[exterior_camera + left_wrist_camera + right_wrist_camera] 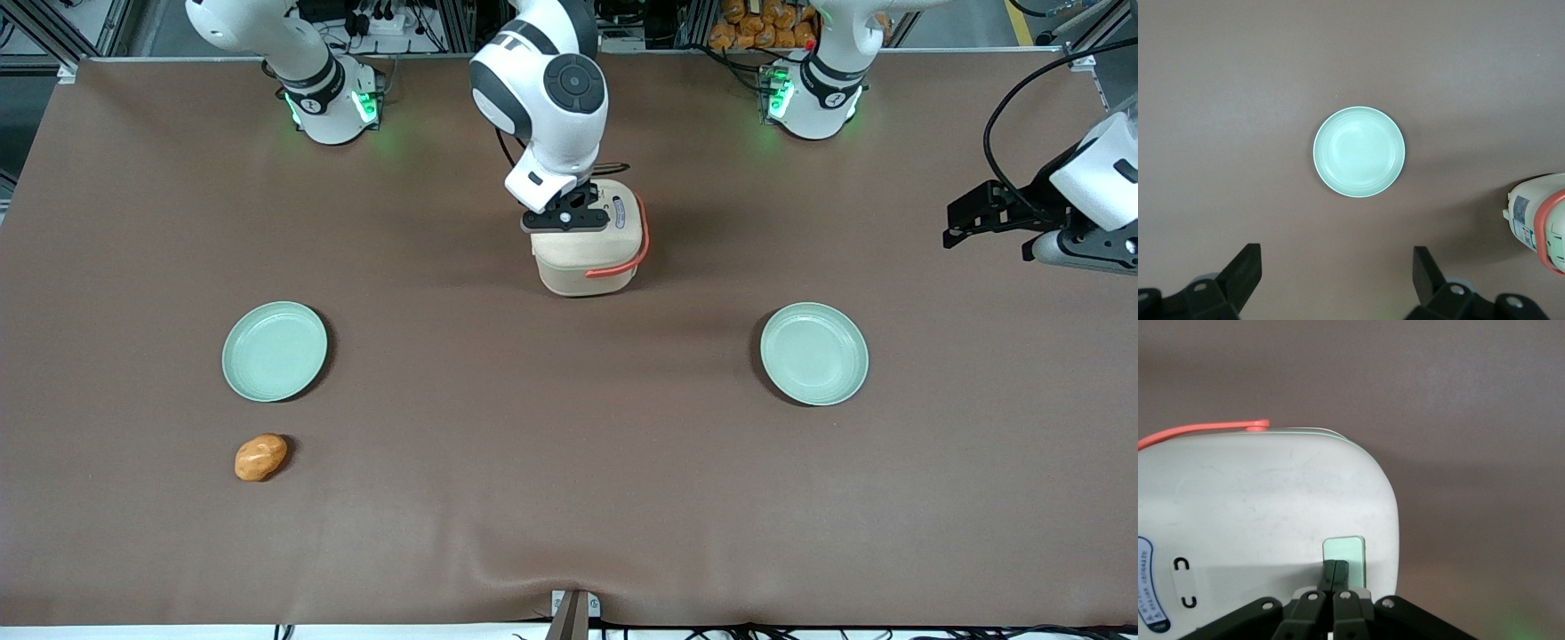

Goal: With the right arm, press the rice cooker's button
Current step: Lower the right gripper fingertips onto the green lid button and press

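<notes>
1. The rice cooker point(589, 253) stands lid shut near mid-desk, at about 12 o'clock from the front camera and between the two arm bases' line and the plates. The coral handle point(624, 264) is folded down around the side nearer the camera.
2. The claw point(1335, 577) of the right arm point(542, 98) sits on the lid top, fingers pinched together into one narrow tip and holding nothing (a good shape for poking).
3. In the wrist view the fingertips point(1336, 571) touch the edge of the pale green button point(1346, 555). Judgement: the press is at or just before contact.
4. To do it well: push straight down along the finger axis and keep the tip centred on the green pad, not its rim. An off-centre load would likely slide off onto the cream lid.
5. Keep the force modest. The cooker looks light and stands free on the brown desk point(569, 498), so a slanted push could tip or skid it.
6. The green plates point(275, 350) point(813, 353) and the orange lump point(260, 457) lie well apart, toward 8 and 4 o'clock of the cooker (no interference expected).
</notes>
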Motion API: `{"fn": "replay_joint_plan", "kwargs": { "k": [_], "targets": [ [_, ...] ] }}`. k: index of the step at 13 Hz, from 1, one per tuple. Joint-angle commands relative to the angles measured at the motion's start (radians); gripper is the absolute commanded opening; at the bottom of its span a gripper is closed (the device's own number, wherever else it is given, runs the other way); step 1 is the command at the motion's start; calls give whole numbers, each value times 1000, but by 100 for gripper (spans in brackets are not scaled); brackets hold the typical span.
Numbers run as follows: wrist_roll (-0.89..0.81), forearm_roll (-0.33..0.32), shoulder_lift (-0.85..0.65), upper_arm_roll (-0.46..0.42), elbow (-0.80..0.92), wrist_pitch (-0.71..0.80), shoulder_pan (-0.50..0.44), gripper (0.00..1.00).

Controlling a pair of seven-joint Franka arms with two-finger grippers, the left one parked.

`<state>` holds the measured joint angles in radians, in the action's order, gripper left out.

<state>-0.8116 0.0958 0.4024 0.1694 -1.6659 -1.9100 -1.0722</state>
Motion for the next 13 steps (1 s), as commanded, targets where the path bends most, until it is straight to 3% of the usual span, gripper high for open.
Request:
{"fn": "replay_joint_plan", "kwargs": {
  "k": [1,3,13],
  "targets": [
    [-40,15,24,9,-32,-55,-31,0],
    [-40,13,23,10,-81,-105,-32,0],
    [-40,15,26,12,-78,-84,0,0]
  ]
}}
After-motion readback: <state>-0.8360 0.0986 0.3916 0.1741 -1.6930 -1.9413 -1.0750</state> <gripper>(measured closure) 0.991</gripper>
